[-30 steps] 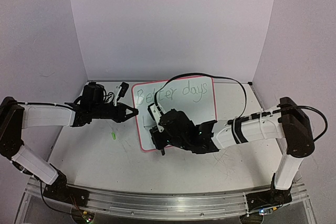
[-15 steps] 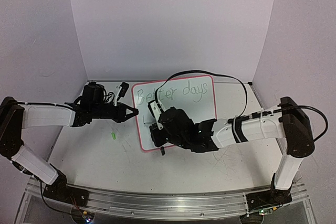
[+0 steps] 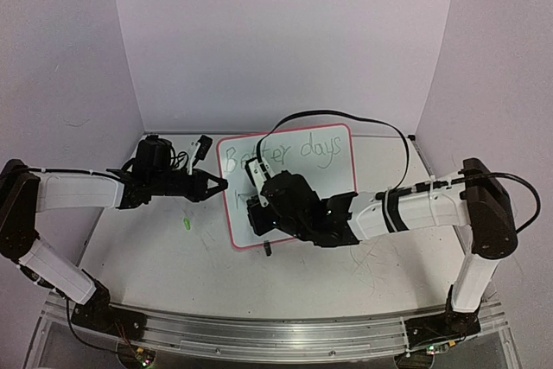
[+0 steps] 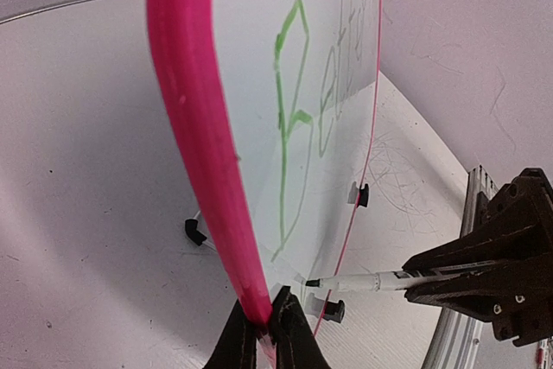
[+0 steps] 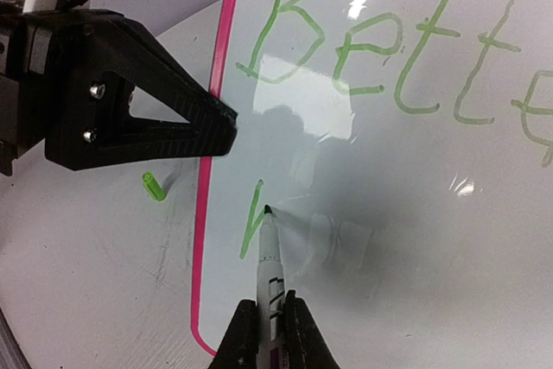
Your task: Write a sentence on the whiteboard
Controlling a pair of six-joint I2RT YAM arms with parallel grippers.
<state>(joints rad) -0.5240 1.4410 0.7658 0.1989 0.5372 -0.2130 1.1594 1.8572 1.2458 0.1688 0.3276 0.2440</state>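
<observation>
The whiteboard [image 3: 333, 186], white with a pink-red rim [image 4: 186, 127], stands tilted at mid-table. Green words "Better days" [image 3: 298, 151] run along its top; the wrist views show "Bett" [image 5: 380, 49] and its first letters [image 4: 294, 118]. My left gripper [image 3: 223, 185] is shut on the board's left rim [image 4: 263, 321]. My right gripper [image 3: 259, 213] is shut on a white marker [image 5: 270, 257]. The marker's tip touches the board beside a short green stroke [image 5: 252, 222] in the lower left. The marker also shows in the left wrist view [image 4: 363, 282].
A green marker cap [image 3: 185, 224] lies on the table left of the board, and it also shows in the right wrist view [image 5: 153, 186]. A black cable [image 3: 346, 123] arcs over the board from the right arm. Purple walls enclose the table on three sides.
My right gripper has shifted slightly up and to the right over the board's lower left with the marker. The left gripper and the board have not moved.
</observation>
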